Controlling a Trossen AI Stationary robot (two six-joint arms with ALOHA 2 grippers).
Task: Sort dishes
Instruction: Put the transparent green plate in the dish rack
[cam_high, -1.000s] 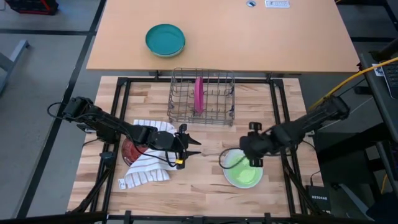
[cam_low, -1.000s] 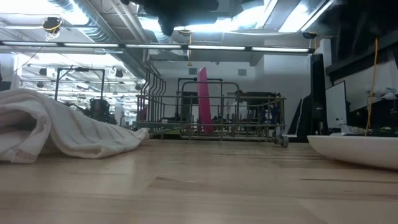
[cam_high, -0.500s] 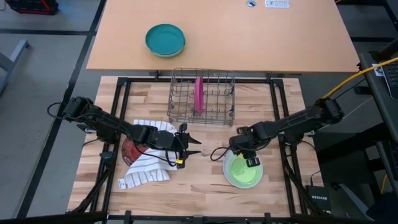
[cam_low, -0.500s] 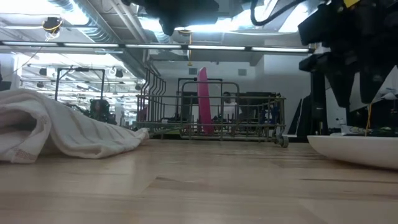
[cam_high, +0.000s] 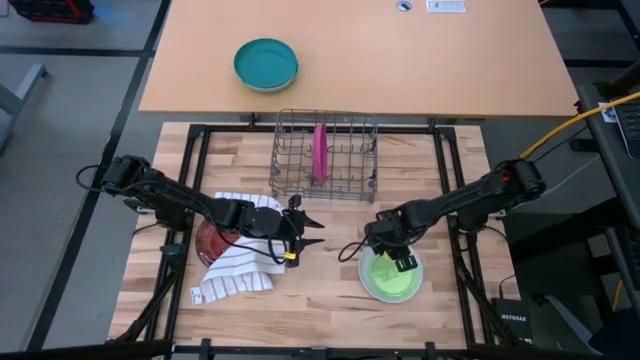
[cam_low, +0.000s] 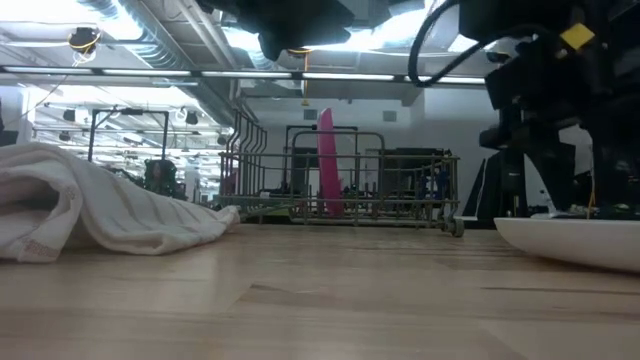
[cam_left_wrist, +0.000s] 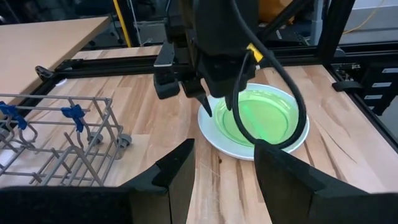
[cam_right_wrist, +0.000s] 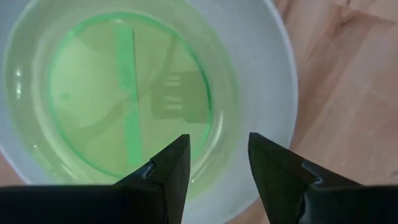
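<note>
Hovering over the pale green plate (cam_high: 391, 277), the right end effector (cam_high: 381, 243) is pointing down at the plate's edge nearest the wire rack (cam_high: 324, 156), with its fingers spread apart and gripping nothing. In the right wrist view the two dark fingers (cam_right_wrist: 160, 176) are standing apart above the edge of the plate (cam_right_wrist: 143, 93), and a gap is showing between them and the plate, so they are not touching it.

The left end effector (cam_high: 312, 236) is waiting beside the white striped cloth (cam_high: 236, 265), on the side toward the green plate, also released and empty; its fingers (cam_left_wrist: 163, 182) are showing wide apart in the left wrist view.

The green plate is lying flat on the wooden surface (cam_high: 330, 290), well apart from the rack. The magenta-pink plate (cam_high: 319, 151) is standing upright on its edge inside the rack. The dark red plate (cam_high: 211, 240) is lying next to the cloth, partly hidden under the left arm.

The high view is the only one showing the teal bowl (cam_high: 266, 64), which is sitting on the far tabletop beyond the rack. The low view is showing the whitish underside of the green plate (cam_low: 570, 240) and the pink plate (cam_low: 326, 160) rising above the rack wires, but not the red plate. The left wrist view is showing the right arm over the green plate (cam_left_wrist: 261, 118) from the side.
</note>
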